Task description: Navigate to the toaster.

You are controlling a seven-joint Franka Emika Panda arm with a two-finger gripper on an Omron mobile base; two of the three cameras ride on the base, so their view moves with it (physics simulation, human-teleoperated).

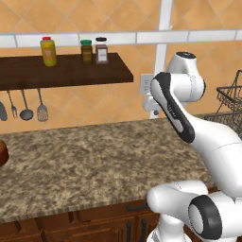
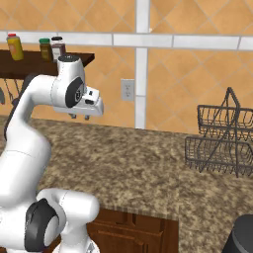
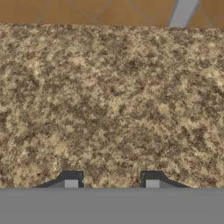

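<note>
The toaster is out of view. My gripper (image 2: pixel 79 116) hangs above the speckled brown granite counter (image 2: pixel 133 163), near the tiled back wall, with its fingers pointing down. In the hand view the gripper (image 3: pixel 111 183) is open: the two dark fingertips (image 3: pixel 71 181) stand well apart, with nothing between them and bare granite beneath.
A dark wooden shelf (image 1: pixel 66 71) carries a yellow bottle (image 1: pixel 48 51) and two spice jars, with utensils (image 1: pixel 27 106) hanging under it. A wire rack (image 2: pixel 220 143) stands on the counter at the right. A dark rounded object (image 2: pixel 243 236) sits at the lower right corner. A wall outlet (image 2: pixel 128 90) is behind the arm.
</note>
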